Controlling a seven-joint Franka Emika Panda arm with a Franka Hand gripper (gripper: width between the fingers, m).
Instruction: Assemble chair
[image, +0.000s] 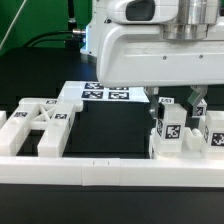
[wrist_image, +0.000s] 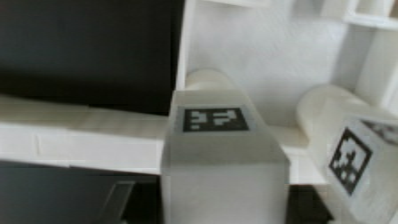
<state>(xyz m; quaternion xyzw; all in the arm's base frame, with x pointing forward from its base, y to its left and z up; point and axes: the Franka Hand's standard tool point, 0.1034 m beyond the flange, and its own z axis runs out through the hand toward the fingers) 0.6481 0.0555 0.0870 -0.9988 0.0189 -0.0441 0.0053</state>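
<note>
Closest to the exterior camera runs 1 long white border rail (image: 110, 172) across the dark worktop (image: 110, 130). Behind it, at the exterior view's left, lies 1 flat chair piece (image: 35, 128) showing 3 tags. At the right stand 2 tagged pieces: 1 upright block (image: 170, 135) and, just beside it, 1 second block (image: 213, 135). My end effector (image: 179, 108) hangs at the upright block's top; I cannot tell whether it is clenched. The wrist view shows the same 2 blocks (wrist_image: 217, 150) (wrist_image: 356, 140), 1 tag on the upright block, 2 on the second. Further back lies 1 marker board (image: 105, 94).

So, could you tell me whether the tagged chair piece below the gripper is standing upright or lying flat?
Upright: the chair piece stands on end, tag facing the exterior camera.
</note>
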